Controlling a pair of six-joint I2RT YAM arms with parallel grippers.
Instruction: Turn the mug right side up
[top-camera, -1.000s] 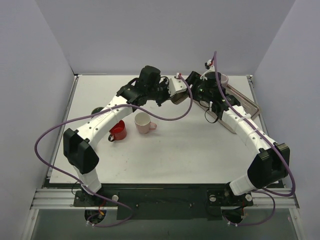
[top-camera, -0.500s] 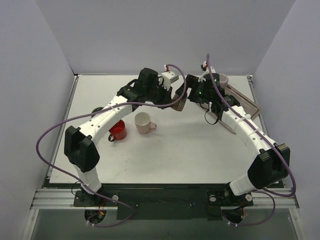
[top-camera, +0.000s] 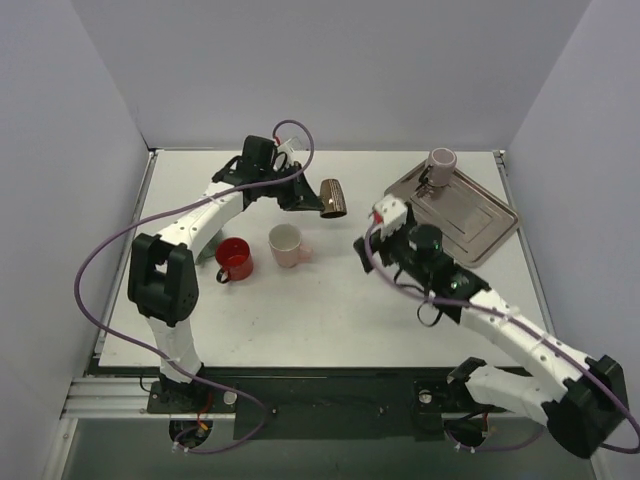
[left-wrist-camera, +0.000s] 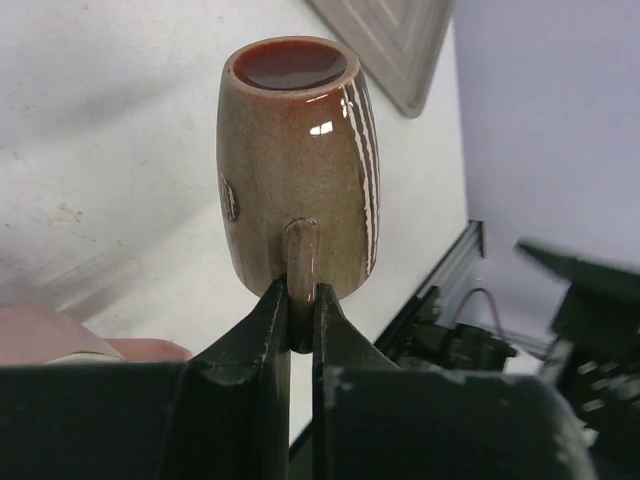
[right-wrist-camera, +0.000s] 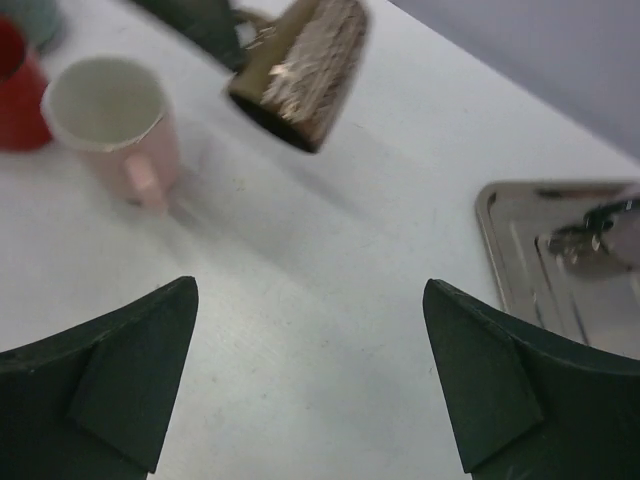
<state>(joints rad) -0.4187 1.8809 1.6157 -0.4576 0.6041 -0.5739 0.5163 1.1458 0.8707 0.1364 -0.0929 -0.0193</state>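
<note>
The brown glazed mug (top-camera: 333, 197) hangs in the air over the far middle of the table, tipped on its side. My left gripper (top-camera: 306, 199) is shut on its handle. In the left wrist view the jaws (left-wrist-camera: 300, 320) pinch the thin handle, and the mug's barrel (left-wrist-camera: 295, 170) points away, its dark red end farthest. My right gripper (top-camera: 368, 243) is open and empty, high over the table to the near right of the mug. In the right wrist view its jaws (right-wrist-camera: 310, 390) stand wide apart, with the mug (right-wrist-camera: 300, 85) beyond them.
A pink mug (top-camera: 287, 244) stands upright next to a red mug (top-camera: 236, 259), left of centre. Both show in the right wrist view, pink (right-wrist-camera: 115, 120) and red (right-wrist-camera: 10, 90). A metal tray (top-camera: 470, 215) lies at the far right with a mauve cup (top-camera: 441, 163) at its far corner.
My right arm has pulled back from the mug toward the near right, its gripper open. My left arm has swung the mug a little left and turned it, still holding the handle.
</note>
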